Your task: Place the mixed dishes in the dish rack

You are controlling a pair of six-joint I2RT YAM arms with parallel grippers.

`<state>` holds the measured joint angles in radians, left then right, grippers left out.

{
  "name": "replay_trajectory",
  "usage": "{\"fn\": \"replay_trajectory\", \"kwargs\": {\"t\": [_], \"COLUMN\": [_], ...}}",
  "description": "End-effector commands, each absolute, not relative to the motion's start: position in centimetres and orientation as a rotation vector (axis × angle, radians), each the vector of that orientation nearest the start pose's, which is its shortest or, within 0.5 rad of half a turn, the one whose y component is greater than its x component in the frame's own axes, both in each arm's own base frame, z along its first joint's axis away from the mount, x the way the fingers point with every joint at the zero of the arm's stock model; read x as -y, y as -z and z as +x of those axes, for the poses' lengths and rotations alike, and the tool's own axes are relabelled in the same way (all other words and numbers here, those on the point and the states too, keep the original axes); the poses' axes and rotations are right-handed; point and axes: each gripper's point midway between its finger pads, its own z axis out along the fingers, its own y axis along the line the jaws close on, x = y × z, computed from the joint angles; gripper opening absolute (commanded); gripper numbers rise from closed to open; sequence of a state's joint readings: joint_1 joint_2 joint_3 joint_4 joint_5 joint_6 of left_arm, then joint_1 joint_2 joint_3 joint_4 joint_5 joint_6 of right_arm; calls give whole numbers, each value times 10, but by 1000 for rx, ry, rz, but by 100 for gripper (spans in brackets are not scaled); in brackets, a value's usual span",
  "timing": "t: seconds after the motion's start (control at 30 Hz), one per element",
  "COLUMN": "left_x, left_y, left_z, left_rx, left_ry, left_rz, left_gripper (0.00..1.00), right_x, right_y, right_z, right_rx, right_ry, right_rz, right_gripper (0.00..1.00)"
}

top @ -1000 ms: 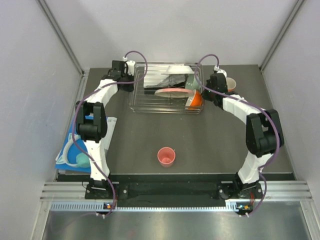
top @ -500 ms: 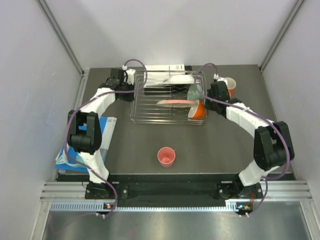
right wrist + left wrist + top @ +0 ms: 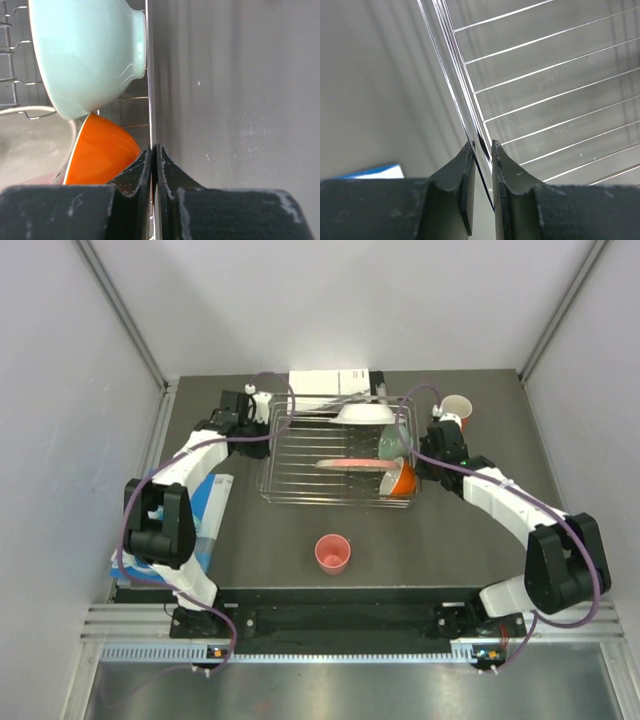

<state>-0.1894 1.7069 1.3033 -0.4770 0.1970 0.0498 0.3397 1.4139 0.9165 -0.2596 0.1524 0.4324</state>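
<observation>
**Both hands gripping the dish rack, in three views.**
Top view: the dish rack (image 3: 300, 455) sits far-centre on the table (image 3: 440, 540), holding the white plate (image 3: 362, 413), pale pink plate (image 3: 350, 465), mint-green bowl (image 3: 393, 440) and orange bowl (image 3: 400, 480); the left hand (image 3: 268, 422) meets its left side and the right hand (image 3: 414, 453) its right; the orange mug (image 3: 457, 408) stands outside, beyond the right hand, and the pink cup (image 3: 333, 553) alone nearer the bases. Left wrist: fingers clamped on the rack's rim wire. Right wrist: fingers pinched onto a side wire, both bowls just beside.
</observation>
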Motion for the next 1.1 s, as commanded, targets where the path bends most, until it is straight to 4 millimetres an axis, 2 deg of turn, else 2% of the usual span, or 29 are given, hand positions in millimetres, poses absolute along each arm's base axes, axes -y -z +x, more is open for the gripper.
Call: {"fn": "replay_trajectory", "kwargs": {"t": [0.0, 0.1, 0.3, 0.37, 0.5, 0.73, 0.83, 1.07], "left_x": [150, 151, 149, 148, 149, 166, 167, 165], "left_y": [-158, -152, -146, -146, -143, -127, -126, -126], "left_z": [391, 382, 377, 376, 374, 358, 355, 343], "left_rx": [-2283, -2296, -2320, -2328, -2339, -2369, -2376, -2396], "left_ry": [471, 476, 464, 461, 470, 490, 492, 501], "left_rz": [537, 542, 542, 543, 548, 618, 607, 600], "left_gripper": [0, 0, 0, 4, 5, 3, 3, 0], "right_x": [-121, -120, -118, -116, -110, -103, -102, -102], "right_y": [-159, -157, -146, -146, -147, -137, -134, -131], "right_z": [374, 368, 364, 363, 357, 340, 335, 337], "right_rx": [-2134, -2140, -2173, -2177, -2165, -2180, -2185, -2206], "right_ry": [-287, -290, -267, -259, -237, -227, -226, -211], "right_rz": [233, 239, 250, 255, 277, 302, 306, 298], "right_gripper": [0, 0, 0, 0, 0, 0, 0, 0]}}
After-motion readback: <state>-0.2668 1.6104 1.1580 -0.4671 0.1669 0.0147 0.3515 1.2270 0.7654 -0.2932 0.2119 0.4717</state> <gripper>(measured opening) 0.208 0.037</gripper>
